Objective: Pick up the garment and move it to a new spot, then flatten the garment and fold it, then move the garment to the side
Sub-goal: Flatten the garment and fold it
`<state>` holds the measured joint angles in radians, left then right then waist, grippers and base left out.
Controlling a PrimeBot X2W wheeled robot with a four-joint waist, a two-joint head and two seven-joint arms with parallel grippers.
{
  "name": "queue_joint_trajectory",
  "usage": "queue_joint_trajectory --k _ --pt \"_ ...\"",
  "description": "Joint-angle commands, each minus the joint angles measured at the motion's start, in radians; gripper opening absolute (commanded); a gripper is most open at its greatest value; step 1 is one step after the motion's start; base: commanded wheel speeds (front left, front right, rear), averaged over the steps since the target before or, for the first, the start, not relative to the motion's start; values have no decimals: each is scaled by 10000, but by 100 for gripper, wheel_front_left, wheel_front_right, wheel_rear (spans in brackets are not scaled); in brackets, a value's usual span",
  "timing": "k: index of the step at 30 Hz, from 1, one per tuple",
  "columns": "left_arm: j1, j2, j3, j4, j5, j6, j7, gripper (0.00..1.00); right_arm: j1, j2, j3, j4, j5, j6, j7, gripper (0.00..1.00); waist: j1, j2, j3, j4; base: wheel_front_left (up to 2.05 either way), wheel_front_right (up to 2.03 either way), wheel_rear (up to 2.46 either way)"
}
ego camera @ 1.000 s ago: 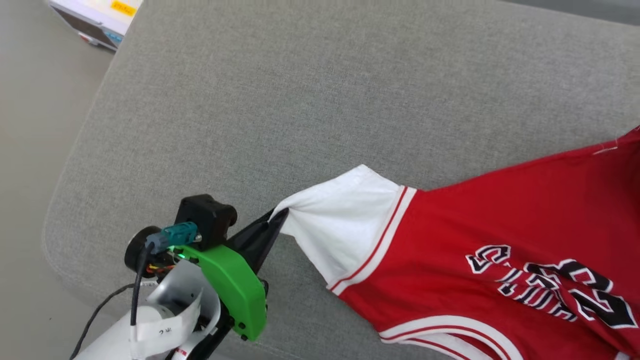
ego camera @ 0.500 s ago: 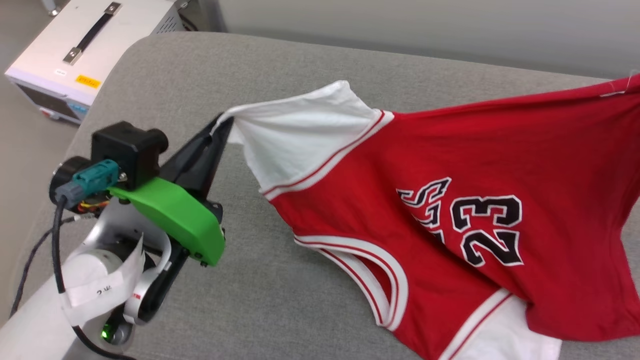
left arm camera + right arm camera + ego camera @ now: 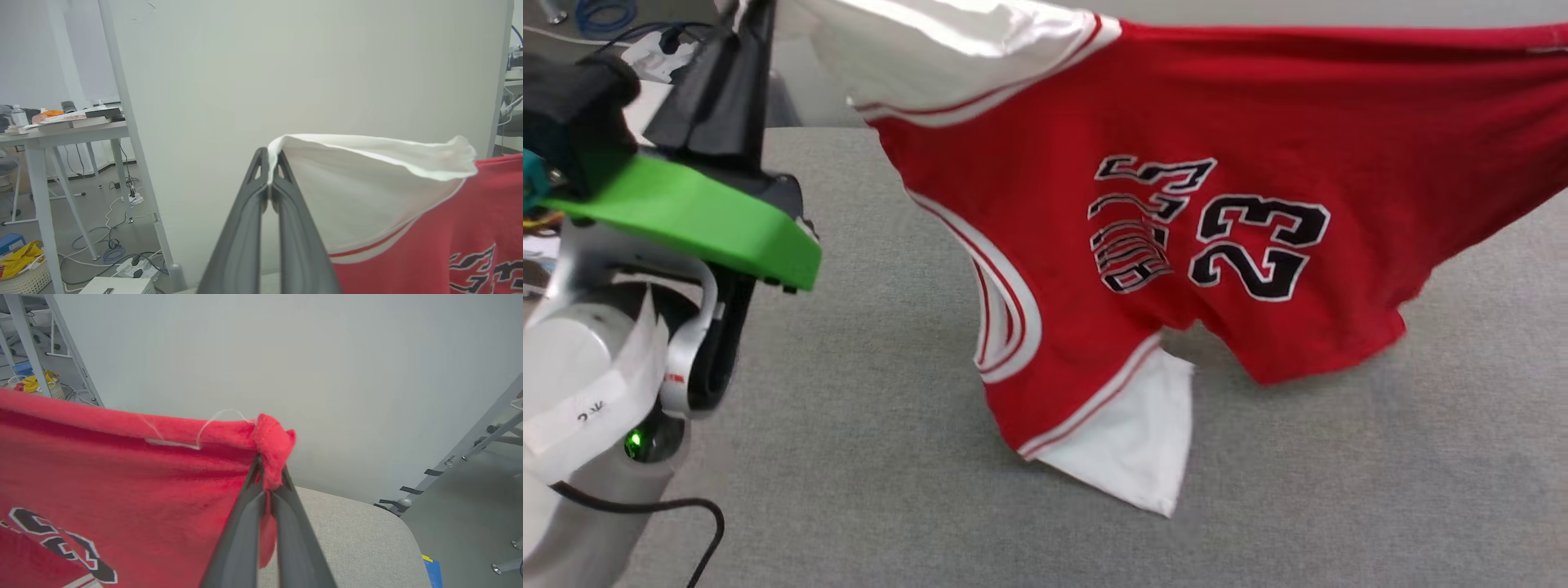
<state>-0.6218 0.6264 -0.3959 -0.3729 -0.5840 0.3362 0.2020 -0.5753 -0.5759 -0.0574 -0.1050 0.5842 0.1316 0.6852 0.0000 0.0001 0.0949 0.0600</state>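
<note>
While both arms carry it in the air, the small red basketball-jersey shirt [image 3: 1282, 106] with white short sleeves hangs stretched like a banner between the two grippers, above the wide grey woven-fabric cushion [image 3: 849, 457]. The left gripper [image 3: 269, 163] has its two long dark fingers pressed together. It is clenched on the rim of one white sleeve [image 3: 367, 183], whose cloth fans out to the right of the fingers in the left wrist view and meets the red body at a white-red striped trim. The right gripper [image 3: 269, 473] is likewise clamped tight, pinching a bunched red corner of the shirt's hem. A loose white thread [image 3: 220, 416] curls up from the hem just beside that corner. In the head view the shirt's upper edge runs taut along the top of the picture. The body sags below it, and the black white-edged "23" print [image 3: 1258, 245] lies on its side beside crumpled lettering. The other white sleeve [image 3: 1143, 441] dangles lowest, its tip reaching down to the cushion; whether it touches I cannot tell. A bright green plastic cover [image 3: 686, 220] sits on the left arm at the picture's left. Behind the shirt stands a pale plain wall panel [image 3: 286, 61], and off to the side is a white table [image 3: 61, 130] loaded with books.
</note>
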Motion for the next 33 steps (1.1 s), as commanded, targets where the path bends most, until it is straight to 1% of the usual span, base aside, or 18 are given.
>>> queue_joint_trajectory --k 1,4,8,12,16,20,24,29,33 --pt "-382 -66 159 15 165 146 -137 0 -107 -14 -85 -134 -58 -9 -132 0 0 -1 -84 -242 0 0 0" --pt "-948 -136 312 31 366 209 -330 0 -271 71 -219 -426 -113 -9 -371 0 0 -1 31 -379 0 0 0" --pt "-1706 -107 458 175 573 152 -450 0 -557 173 -339 -711 -183 -9 -623 0 0 -1 343 -516 0 0 0" --pt "-2535 -9 519 396 710 -67 -440 0 -965 202 -404 -849 -247 -9 -860 0 0 -1 813 -600 0 0 0" --pt "-3479 186 562 817 791 -450 -353 0 -1524 155 -435 -810 -320 -9 -1065 0 0 -1 1452 -625 0 0 0" --pt "-4586 506 580 1374 887 -960 -136 0 -2292 42 -370 -558 -429 -9 -1264 0 0 -1 2254 -652 0 0 0" --pt "-5838 749 437 2094 1008 -1617 104 0 -3306 -138 -130 11 -624 -9 -1530 0 0 -1 3129 -684 0 0 0" --pt "-7697 844 135 3400 1204 -2549 356 0 -5021 -262 386 1220 -950 -9 -2130 0 0 -1 4242 -760 0 0 0" --pt "-9341 750 -162 4804 1578 -3207 338 0 -6461 -199 915 2426 -1388 -9 -2867 0 0 -1 4955 -843 0 0 0"
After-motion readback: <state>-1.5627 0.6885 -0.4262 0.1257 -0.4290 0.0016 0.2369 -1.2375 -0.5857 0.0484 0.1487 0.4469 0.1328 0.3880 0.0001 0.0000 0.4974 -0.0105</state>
